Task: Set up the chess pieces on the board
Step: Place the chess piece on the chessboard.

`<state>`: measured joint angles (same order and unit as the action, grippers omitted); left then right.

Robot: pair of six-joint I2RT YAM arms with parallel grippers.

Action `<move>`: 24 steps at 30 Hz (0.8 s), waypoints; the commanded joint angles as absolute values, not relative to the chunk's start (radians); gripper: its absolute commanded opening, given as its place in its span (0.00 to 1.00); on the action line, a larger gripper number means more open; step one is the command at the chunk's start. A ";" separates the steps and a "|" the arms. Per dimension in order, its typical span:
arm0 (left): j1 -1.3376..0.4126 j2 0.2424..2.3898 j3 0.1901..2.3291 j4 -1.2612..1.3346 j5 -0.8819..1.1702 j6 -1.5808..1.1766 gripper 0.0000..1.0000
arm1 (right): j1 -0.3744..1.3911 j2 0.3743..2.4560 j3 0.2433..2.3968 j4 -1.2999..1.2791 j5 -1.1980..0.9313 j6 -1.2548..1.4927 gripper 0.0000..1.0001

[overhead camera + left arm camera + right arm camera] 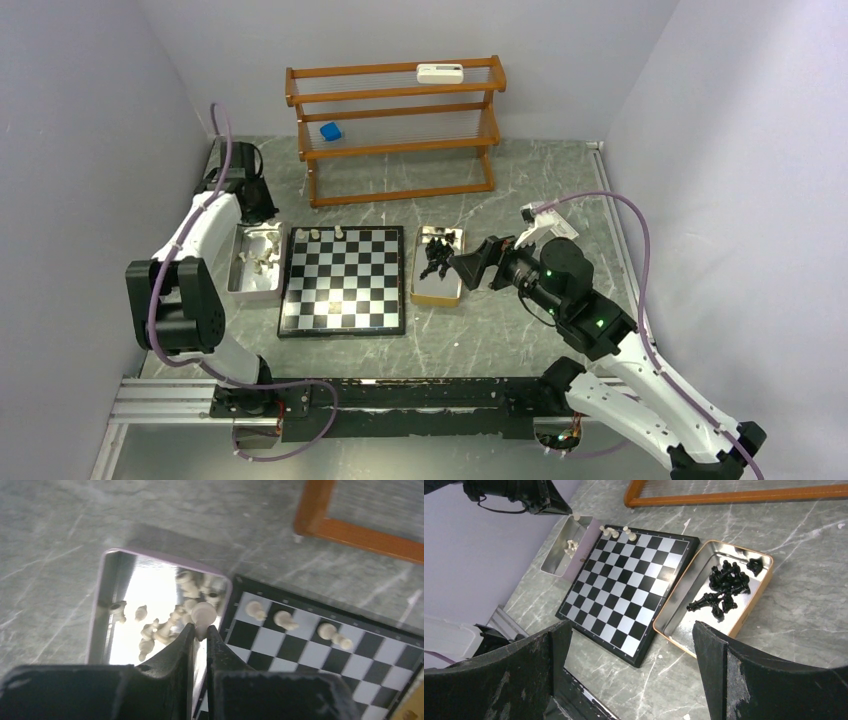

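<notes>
A: Left gripper (200,630) is closed on one cream pawn (203,614), pinched high at its stem, over the tray (107,605) beside the board (310,650). Right gripper (629,630) is wide open, empty.
B: Risk: thin grip; pawn may twist, drop, or topple placed pieces (285,620).
</notes>
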<state>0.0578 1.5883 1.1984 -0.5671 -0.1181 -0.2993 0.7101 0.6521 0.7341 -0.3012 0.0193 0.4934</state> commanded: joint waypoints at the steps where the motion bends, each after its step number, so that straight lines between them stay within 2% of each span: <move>1: -0.031 1.557 1.264 -0.595 -0.065 -0.275 0.11 | 0.714 0.652 0.765 -0.297 0.037 0.487 0.95; 11: -0.222 1.647 1.320 -0.596 -0.088 -0.300 0.11 | 0.714 0.669 0.762 -0.283 0.031 0.499 0.95; 24: -0.268 1.724 1.280 -0.545 -0.089 -0.302 0.10 | 0.714 0.672 0.762 -0.284 0.040 0.497 0.95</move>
